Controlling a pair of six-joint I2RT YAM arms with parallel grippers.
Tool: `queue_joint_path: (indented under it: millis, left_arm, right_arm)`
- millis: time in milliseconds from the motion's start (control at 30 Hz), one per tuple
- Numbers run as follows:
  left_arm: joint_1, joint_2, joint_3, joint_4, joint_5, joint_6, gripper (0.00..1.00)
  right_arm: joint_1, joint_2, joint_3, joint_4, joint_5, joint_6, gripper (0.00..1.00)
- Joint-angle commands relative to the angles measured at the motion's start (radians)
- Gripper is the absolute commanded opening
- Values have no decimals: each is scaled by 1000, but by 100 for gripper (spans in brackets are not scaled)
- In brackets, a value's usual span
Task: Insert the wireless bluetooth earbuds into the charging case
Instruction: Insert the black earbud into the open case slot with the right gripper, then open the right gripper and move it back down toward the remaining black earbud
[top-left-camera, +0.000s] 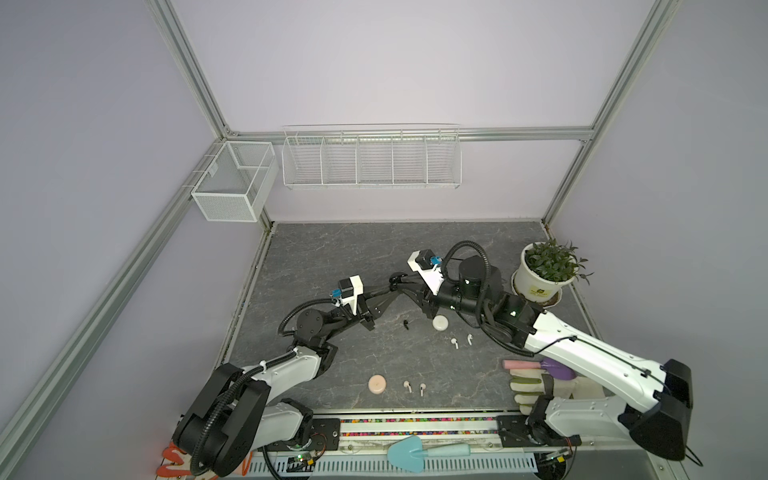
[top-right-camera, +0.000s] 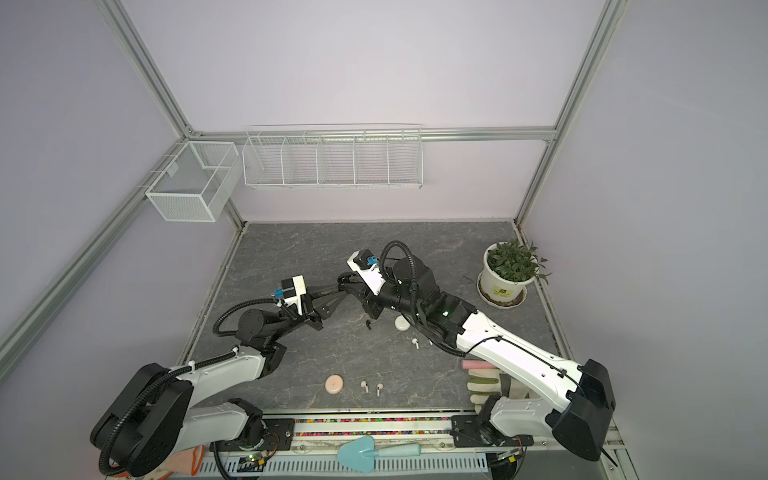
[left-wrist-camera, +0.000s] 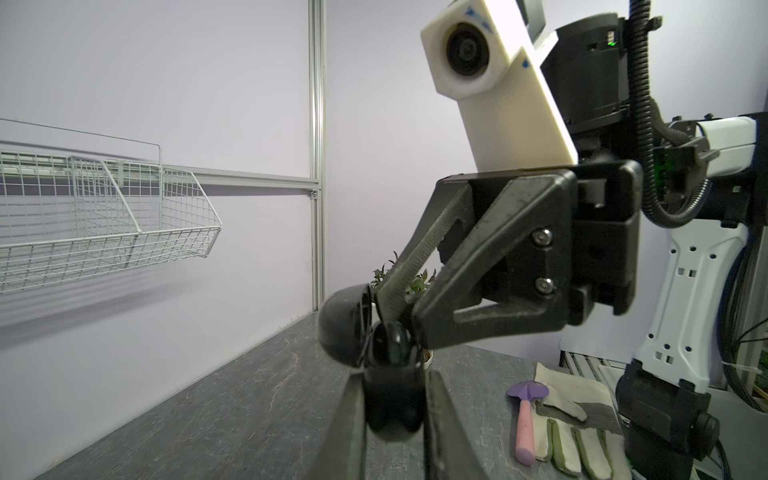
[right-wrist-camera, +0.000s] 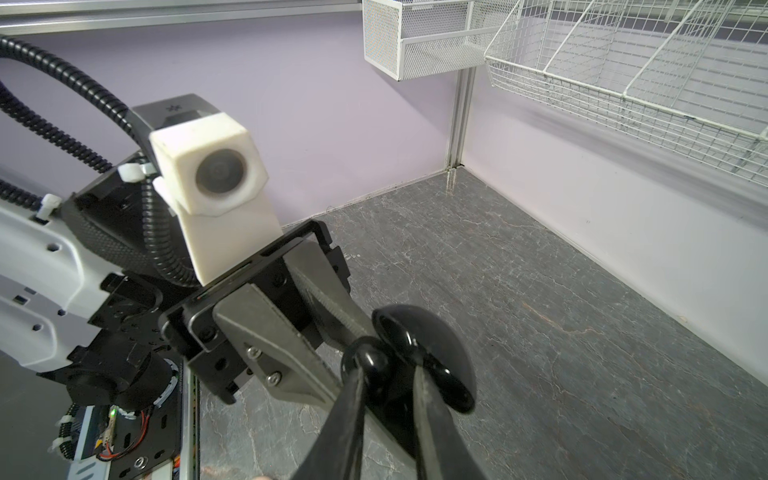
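- The black charging case (left-wrist-camera: 390, 415) is held off the table (top-left-camera: 332, 266). It is clamped by its body between the closed jaws of the left gripper (left-wrist-camera: 392, 378), and its lid is hinged open.
- In both top views the held case is found at about 12 o'clock from the table's middle, where the two grippers are met tip to tip.
- The right gripper (right-wrist-camera: 386, 370) is set at the case's open mouth, and its jaws are seen parted by a narrow gap.
- One black earbud (right-wrist-camera: 365, 361) is seen at that mouth, against one finger and clear of the other. How deeply it is seated cannot be told.
- A second black earbud (top-left-camera: 406, 324) is seen lying on the table at 6 o'clock from the held case.
- A white case (top-left-camera: 440, 323) is placed near that earbud, at its 3 o'clock. Two white earbuds (top-left-camera: 454, 343) are laid apart from each other at the white case's 5 o'clock.
- A pink case (top-left-camera: 377, 384) is placed toward the near edge, at 7 o'clock from the table's middle. Two pink earbuds (top-left-camera: 407, 386) are laid at its 3 o'clock, near it but not touching.
- A potted plant (top-left-camera: 548, 270) is stood at 2 o'clock.
- A glove (top-left-camera: 528, 384) and a purple trowel (top-left-camera: 559, 370) are found at 4 o'clock, partly covered by the right arm.
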Motion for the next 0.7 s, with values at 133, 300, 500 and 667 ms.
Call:
queue_joint_path:
  millis: [133, 300, 500, 667]
  left_arm:
    - [-1, -21, -8, 60, -7, 17, 0]
    - [-1, -24, -21, 60, -24, 13, 0]
    - [-1, -23, -38, 57, -30, -30, 0]
    - [-1, -51, -82, 55, -81, -47, 0]
  right_arm:
    - [-3, -28, 50, -96, -29, -26, 40]
    - [9, -87, 108, -234, -19, 17, 49]
    - [-4, -153, -5, -282, 163, 174, 47]
    - [-47, -85, -50, -387, 192, 282, 42]
